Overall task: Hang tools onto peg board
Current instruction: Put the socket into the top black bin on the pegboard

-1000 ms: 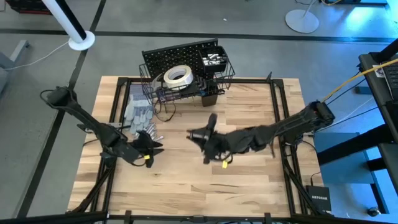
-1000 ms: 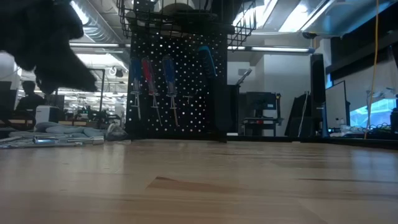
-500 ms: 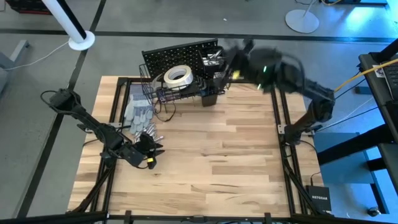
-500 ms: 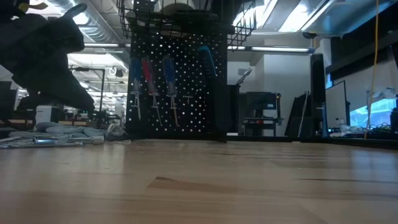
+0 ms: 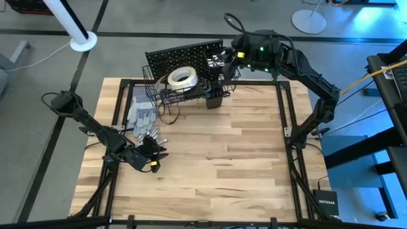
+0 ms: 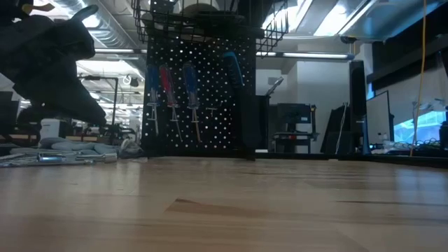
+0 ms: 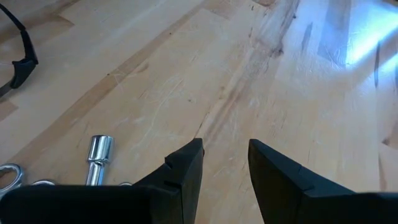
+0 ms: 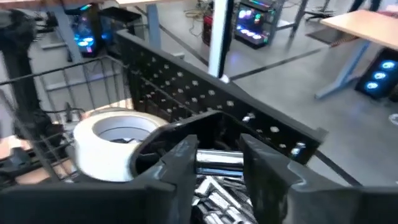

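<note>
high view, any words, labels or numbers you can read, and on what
"NETGEAR": white letters on the small black box on the table's near right corner.
Nothing else is readable: no text shows on the peg board, the tape roll or the arms.

Grey fabric gloves (image 5: pixel 140 114) on the wooden table (image 5: pixel 241 159), white pole base (image 5: pixel 83 42) on floor

tape roll (image 5: pixel 180 77): 1 | hung screwdrivers (image 6: pixel 170 91): 3 | gloves (image 5: pixel 140 116): 1 pair
</note>
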Controlling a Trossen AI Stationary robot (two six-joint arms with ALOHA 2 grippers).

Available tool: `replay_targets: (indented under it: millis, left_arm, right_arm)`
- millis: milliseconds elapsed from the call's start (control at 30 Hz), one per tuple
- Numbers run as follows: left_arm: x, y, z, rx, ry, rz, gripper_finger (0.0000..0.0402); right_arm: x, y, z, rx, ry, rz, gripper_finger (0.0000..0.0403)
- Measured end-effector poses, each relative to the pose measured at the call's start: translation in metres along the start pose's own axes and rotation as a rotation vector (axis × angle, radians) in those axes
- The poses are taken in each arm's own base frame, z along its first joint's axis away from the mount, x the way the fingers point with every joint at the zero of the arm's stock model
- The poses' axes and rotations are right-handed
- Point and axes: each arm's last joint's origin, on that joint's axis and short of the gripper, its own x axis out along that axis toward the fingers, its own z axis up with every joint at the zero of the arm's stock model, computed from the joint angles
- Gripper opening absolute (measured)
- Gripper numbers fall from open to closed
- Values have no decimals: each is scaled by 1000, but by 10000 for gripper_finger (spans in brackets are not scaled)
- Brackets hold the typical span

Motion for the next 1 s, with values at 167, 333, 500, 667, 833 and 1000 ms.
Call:
replay_targets:
  millis: [167, 333, 500, 667, 833, 1000]
  left_arm:
    - [0, 0, 0, 0, 1, 0, 120]
    - [0, 0, 0, 2, 1, 0, 120]
    - [0, 0, 0, 11, 7, -6, 120]
    - [-1, -5, 4, 30, 17, -30, 120]
    - [-4, -11, 11, 69, 42, -14, 120]
    - [-11, -11, 22, 76, 168, 104, 120]
  right_arm:
    - [-3, 0, 2, -9, -13, 2, 186]
    - [-29, 3, 7, -35, -48, 38, 235]
    - [-68, 23, 4, -99, -38, 158, 253]
    - [-92, 62, -31, -213, 204, 318, 249]
    - [-90, 118, -86, -331, 350, 357, 240]
    - [-79, 167, -158, -411, 272, 366, 236]
